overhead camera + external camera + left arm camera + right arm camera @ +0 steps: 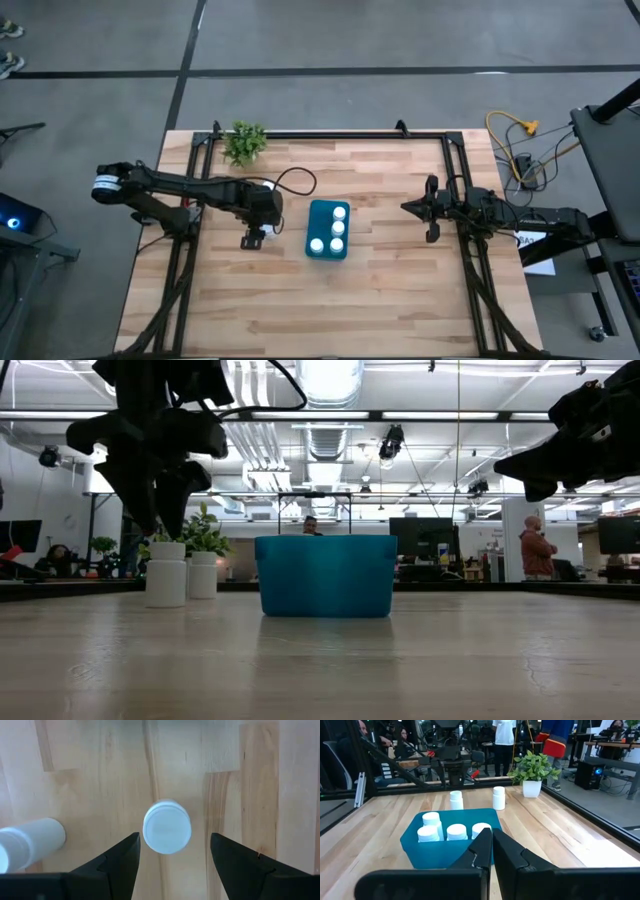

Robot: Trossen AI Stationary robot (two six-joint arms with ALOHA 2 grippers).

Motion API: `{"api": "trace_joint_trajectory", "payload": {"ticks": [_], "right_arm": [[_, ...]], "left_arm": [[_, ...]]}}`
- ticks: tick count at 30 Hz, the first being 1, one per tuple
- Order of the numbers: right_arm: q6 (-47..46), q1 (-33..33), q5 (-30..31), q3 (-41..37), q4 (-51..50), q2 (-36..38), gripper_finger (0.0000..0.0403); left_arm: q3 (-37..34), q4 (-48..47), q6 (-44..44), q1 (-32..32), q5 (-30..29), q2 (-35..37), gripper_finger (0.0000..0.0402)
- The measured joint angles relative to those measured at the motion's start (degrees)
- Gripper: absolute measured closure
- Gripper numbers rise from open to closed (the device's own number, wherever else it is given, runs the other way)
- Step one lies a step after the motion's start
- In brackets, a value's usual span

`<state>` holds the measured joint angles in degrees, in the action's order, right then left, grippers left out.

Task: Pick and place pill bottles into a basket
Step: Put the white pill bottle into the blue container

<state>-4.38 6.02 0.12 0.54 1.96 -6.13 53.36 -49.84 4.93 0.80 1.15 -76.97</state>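
The teal basket point(312, 212) stands at the table's middle with several white pill bottles point(337, 228) upright in it. Two more bottles point(166, 573) point(203, 574) stand upright on the table to its left. My left gripper point(255, 238) is open and points down, just above one of these. In the left wrist view point(173, 836) its fingers stand on either side of that bottle's cap point(166, 826) without touching it, and the other bottle point(30, 842) shows beside it. My right gripper point(430, 212) is shut and empty, raised to the right of the basket.
A small green plant in a white pot point(245, 143) stands at the table's far left corner. A black frame rail point(330, 134) runs along the far edge, with struts down both sides. People show in the room beyond the table point(537, 548).
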Motion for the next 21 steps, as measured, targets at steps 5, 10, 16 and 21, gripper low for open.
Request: {"api": "trace_joint_trajectory", "payload": {"ticks": [5, 10, 16, 21], "right_arm": [[0.03, 0.00, 0.00, 0.00, 0.02, 0.00, 0.0394], [-0.03, 0.00, 0.00, 0.00, 0.02, 0.00, 0.0394], [-0.07, 0.02, -0.02, 0.00, 0.04, -0.04, 0.0394], [-0.07, 0.00, -0.02, 0.00, 0.07, 0.02, 0.0394]], "left_arm": [[0.00, 0.21, 0.01, 0.01, -0.01, -0.01, 0.0178], [-0.04, 1.70, 0.00, 0.26, -0.02, -0.42, 0.0178], [-0.07, 2.14, 0.00, 0.26, 0.02, -2.41, 0.0178], [-0.04, 3.26, 0.11, 0.34, 0.19, -4.75, 0.0178]]}}
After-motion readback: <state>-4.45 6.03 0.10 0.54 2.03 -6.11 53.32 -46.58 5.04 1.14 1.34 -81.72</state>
